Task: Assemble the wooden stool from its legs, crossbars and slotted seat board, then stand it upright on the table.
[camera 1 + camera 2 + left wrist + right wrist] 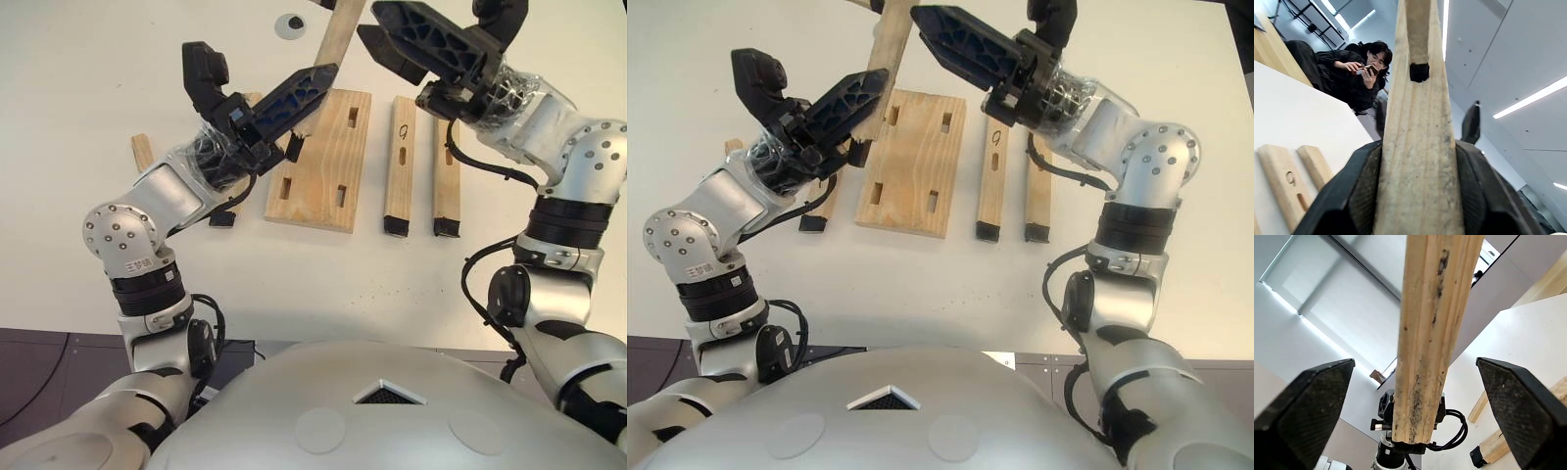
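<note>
Legs first: we're clamping one leg (340, 34) in the left gripper (312, 86), fingers pressing tight vs. its two sides toward the lower part, and it's slanting up and away from us above the table (98, 59). Its black-capped lower end is hanging right at the left edge of the seat board (318, 166); we can't tell whether it's touching. We're holding the right gripper (1415, 363) wide open just short of the upper part of that same leg, fingertips not yet around it, so it's gripping nothing. The seat board is lying flat mid-table, slots facing up, below and btwn the two grippers. To its right a second leg (402, 186) and a third leg (448, 186) are lying side by side, near each other but apart, black caps toward us, under the right arm. On the left, a short wood piece (142, 152) is lying beside the left arm, and a capped piece (223, 217) is sticking out from beneath that arm, just beside the board.
</note>
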`<state>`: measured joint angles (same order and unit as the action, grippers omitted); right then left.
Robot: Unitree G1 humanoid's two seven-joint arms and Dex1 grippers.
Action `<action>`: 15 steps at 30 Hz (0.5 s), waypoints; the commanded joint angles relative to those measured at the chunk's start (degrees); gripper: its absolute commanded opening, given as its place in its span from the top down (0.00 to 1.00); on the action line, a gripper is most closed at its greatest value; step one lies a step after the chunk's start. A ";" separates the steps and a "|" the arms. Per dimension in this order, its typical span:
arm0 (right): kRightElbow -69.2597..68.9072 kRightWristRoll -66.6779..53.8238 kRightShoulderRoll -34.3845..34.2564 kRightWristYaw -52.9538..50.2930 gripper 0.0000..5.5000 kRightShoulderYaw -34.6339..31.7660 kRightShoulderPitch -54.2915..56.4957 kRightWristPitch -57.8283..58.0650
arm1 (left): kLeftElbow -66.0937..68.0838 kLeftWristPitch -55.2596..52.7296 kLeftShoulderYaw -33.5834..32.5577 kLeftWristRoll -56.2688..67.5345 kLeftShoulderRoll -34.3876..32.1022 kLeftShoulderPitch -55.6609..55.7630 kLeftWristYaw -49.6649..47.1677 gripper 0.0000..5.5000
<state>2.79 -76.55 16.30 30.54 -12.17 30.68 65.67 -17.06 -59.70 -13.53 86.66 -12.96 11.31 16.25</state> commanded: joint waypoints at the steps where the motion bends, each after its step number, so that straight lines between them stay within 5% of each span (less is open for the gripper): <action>1: 1.89 -0.01 -0.88 -2.27 0.17 -0.18 1.96 0.94 | -2.21 0.30 1.53 2.24 -1.46 -0.73 -0.44 0.64; 5: 3.60 -2.26 -2.03 -4.25 0.17 -1.19 3.19 1.65 | -2.62 0.60 3.08 2.84 -2.43 -1.90 -0.94 0.64; 15: 3.63 -5.17 -2.86 -6.35 0.47 -1.73 3.10 3.88 | -2.32 1.85 4.50 4.57 -4.71 -1.55 -0.92 0.64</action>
<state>6.61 -81.35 13.95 25.09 -13.55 32.70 69.19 -18.78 -58.93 -9.16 91.03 -17.08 9.16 15.28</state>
